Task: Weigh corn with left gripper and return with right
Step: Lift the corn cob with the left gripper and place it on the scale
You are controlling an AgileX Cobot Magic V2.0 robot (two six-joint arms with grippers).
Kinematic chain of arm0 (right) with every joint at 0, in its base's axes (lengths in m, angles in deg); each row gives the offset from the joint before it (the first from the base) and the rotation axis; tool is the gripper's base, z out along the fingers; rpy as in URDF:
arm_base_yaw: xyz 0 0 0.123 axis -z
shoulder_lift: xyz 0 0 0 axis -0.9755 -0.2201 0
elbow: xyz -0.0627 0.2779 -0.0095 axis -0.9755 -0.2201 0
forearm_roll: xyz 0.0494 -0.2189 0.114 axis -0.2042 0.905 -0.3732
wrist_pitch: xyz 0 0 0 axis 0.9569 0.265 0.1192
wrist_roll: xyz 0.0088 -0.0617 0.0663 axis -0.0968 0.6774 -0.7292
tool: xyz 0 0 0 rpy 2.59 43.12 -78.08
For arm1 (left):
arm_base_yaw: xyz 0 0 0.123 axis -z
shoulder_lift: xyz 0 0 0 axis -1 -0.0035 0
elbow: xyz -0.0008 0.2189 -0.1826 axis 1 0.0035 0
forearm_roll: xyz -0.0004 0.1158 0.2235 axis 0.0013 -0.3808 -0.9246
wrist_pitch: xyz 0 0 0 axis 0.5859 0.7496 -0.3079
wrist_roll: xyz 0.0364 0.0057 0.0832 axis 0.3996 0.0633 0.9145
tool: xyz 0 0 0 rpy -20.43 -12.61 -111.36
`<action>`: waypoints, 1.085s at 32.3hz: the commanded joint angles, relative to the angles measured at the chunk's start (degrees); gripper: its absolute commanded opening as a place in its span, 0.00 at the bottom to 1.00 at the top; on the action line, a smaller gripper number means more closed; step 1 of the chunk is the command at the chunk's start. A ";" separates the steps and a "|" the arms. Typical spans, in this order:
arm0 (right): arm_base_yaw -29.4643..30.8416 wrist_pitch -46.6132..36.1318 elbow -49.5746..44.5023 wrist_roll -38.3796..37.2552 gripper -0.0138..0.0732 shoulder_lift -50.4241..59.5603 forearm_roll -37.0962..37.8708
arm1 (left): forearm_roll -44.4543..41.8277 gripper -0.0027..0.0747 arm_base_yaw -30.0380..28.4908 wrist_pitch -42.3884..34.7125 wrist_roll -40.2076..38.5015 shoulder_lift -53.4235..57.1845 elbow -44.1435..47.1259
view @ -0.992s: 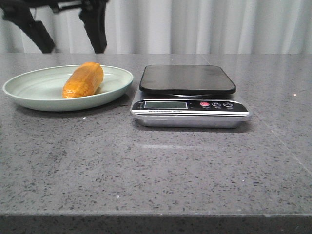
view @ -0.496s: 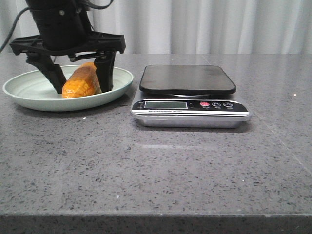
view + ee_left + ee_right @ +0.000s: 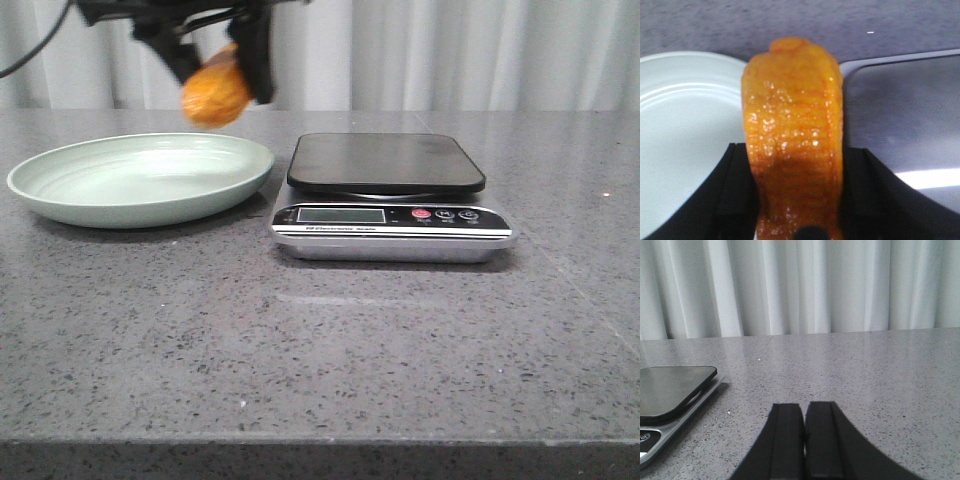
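Observation:
My left gripper point(image 3: 218, 62) is shut on the corn point(image 3: 214, 92), a stubby orange-yellow cob, and holds it in the air above the right rim of the pale green plate point(image 3: 70, 190). In the left wrist view the corn point(image 3: 792, 130) fills the middle between the two black fingers point(image 3: 732, 195), with the plate point(image 3: 680, 145) on one side and the scale's dark platform point(image 3: 900, 115) on the other. The scale point(image 3: 385, 195) stands to the right of the plate. My right gripper point(image 3: 804, 440) is shut and empty, low over the table beside the scale point(image 3: 670, 390). It does not show in the front view.
The grey speckled table point(image 3: 330, 350) runs to its front edge near the bottom of the front view. A white curtain point(image 3: 470, 50) hangs behind the table. The scale's display and buttons point(image 3: 420, 214) face the front.
My left gripper came down around the corn on the plate, closed on it, and has lifted it up and to the right. The plate now holds nothing.

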 commanded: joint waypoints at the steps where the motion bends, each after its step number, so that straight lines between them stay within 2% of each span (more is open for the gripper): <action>1: 0.35 -4.66 0.45 0.51 0.35 1.01 0.32 | 0.39 0.20 4.38 -5.41 -0.12 2.28 -2.21; 9: 0.35 -4.66 0.45 0.51 0.35 1.01 0.32 | 0.42 0.22 9.70 -8.73 -0.27 -1.70 -2.71; 12: 0.35 -4.66 0.45 0.51 0.35 1.01 0.32 | 0.67 0.27 10.02 -8.73 -0.27 -2.95 -2.84; 19: 0.35 -4.66 0.45 0.51 0.35 1.01 0.32 | 0.67 0.61 10.02 -8.24 -0.27 -3.33 -3.14; 22: 0.35 -4.66 0.45 0.51 0.35 1.01 0.32 | 0.55 0.72 9.91 -7.21 -0.27 -3.33 -3.87; 24: 0.35 -4.66 0.45 0.51 0.35 1.01 0.32 | 0.13 0.75 9.91 -6.30 -0.27 -3.33 -4.77; 29: 0.35 -4.66 0.45 0.51 0.35 1.01 0.32 | -0.69 0.74 9.82 -3.66 -0.27 -3.33 -9.23; 35: 0.35 -4.66 0.45 0.51 0.35 1.01 0.32 | -5.51 0.74 9.82 -1.73 -0.27 -1.22 -12.27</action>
